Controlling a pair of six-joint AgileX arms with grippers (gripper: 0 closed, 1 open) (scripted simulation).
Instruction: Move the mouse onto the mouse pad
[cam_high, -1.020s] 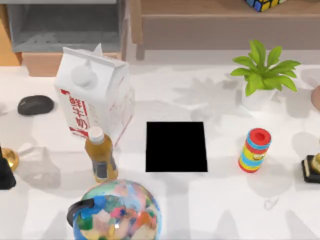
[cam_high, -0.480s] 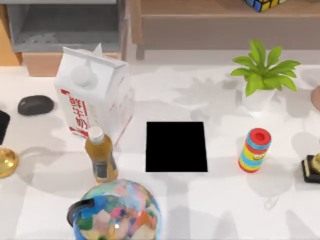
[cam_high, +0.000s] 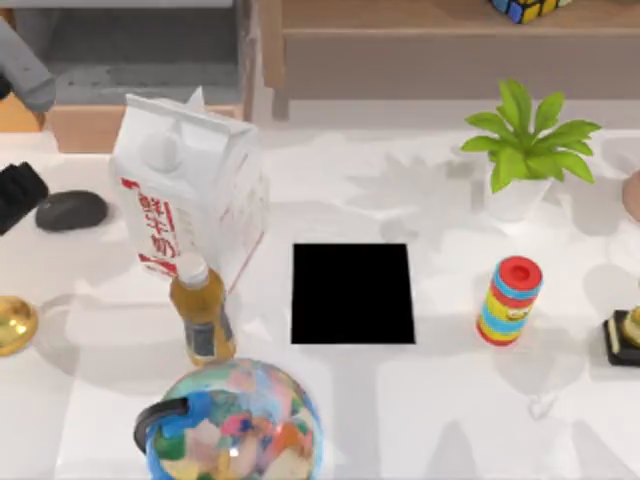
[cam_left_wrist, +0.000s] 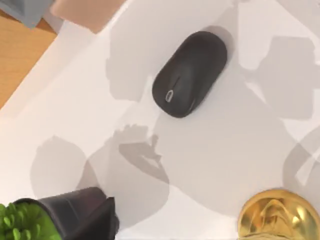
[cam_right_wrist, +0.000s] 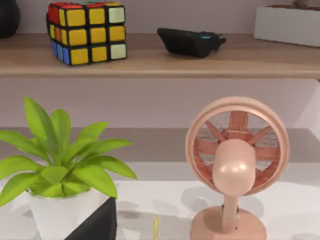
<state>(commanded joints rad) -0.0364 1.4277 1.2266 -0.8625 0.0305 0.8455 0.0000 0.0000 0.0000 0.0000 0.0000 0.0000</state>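
The dark oval mouse lies on the white table at the far left, beside the milk carton. In the left wrist view the mouse lies alone on the table top, touched by nothing. My left gripper hovers at the left edge, just left of the mouse; one dark finger shows, set well to one side, so the gripper reads as open and empty. The black mouse pad lies flat at the table's middle. My right arm is parked, with one finger in its wrist view.
A tea bottle and a globe stand between mouse and pad. A gold trophy sits at the left edge. On the right are a plant, a striped cylinder, a second trophy and a pink fan.
My left gripper has moved from the lower left edge, near the gold trophy, up to just left of the mouse. The grey arm now shows at the top left.
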